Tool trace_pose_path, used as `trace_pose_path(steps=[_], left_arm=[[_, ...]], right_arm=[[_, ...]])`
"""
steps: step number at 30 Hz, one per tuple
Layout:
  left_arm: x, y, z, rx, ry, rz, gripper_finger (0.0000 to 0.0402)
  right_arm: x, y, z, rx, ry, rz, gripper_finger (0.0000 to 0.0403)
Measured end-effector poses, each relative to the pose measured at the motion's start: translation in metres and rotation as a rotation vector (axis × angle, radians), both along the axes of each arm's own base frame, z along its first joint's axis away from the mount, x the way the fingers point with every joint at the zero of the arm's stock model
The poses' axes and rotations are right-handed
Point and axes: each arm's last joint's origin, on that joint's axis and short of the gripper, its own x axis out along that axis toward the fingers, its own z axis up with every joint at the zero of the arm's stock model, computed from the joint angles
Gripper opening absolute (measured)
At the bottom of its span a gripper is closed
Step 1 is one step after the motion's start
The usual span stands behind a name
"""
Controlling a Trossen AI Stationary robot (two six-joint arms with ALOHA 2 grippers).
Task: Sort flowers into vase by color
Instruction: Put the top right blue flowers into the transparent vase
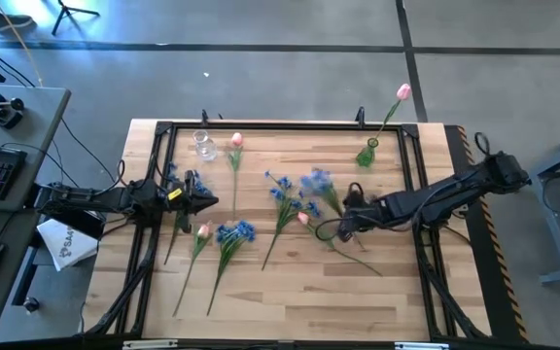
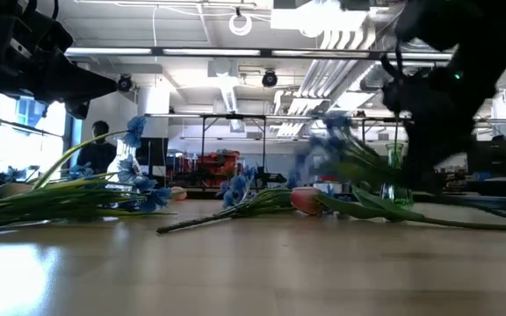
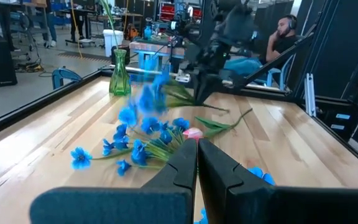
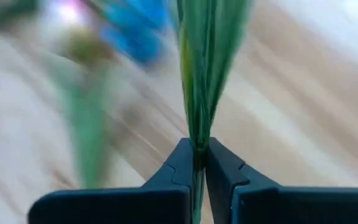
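— Two fingers of the right gripper [image 4: 195, 163] are clamped on a green stem [image 4: 197, 74], right of the tabletop's [image 1: 290, 282] centre.

— Which flower?

— Probably the blue flower [image 1: 316, 182]; the blur leaves doubt.

— Advice?

— Lift straight, clear the pink tulip [image 1: 303, 218] alongside, keep the stem vertical, then carry toward the clear vase at the far left.

— Other arm?

— The left gripper [image 1: 200, 203], pressed together, waits near the left edge.
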Motion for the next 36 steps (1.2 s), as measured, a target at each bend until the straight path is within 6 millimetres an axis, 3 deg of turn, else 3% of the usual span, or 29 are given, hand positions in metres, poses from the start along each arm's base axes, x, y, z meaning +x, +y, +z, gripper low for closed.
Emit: trace_pose_path(steps=[6, 10, 15, 24, 29, 36], left_arm=[[0.001, -0.001, 0.012, 0.049, -0.122, -0.033, 0.0003], [0.003, -0.003, 0.021, 0.117, -0.208, -0.1, 0.0003], [0.011, -0.004, 0.024, 0.145, -0.229, -0.104, 0.0003], [0.035, -0.005, 0.018, 0.174, -0.214, -0.099, 0.0003], [0.06, -0.005, 0.026, 0.178, -0.159, -0.085, 0.0007], [0.107, -0.006, 0.03, 0.203, -0.05, -0.088, 0.0071]], right_arm=[[0.037, 0.01, 0.04, -0.347, -0.431, 0.347, 0.0004], [0.049, 0.012, 0.065, -0.537, -0.653, 0.422, 0.0004], [0.059, 0.015, 0.078, -0.658, -0.868, 0.487, 0.0004], [0.08, 0.023, 0.06, -0.734, -1.118, 0.538, 0.0004], [0.086, 0.025, 0.047, -0.743, -1.18, 0.509, 0.0004], [0.087, 0.025, 0.045, -0.744, -1.185, 0.505, 0.0004]])
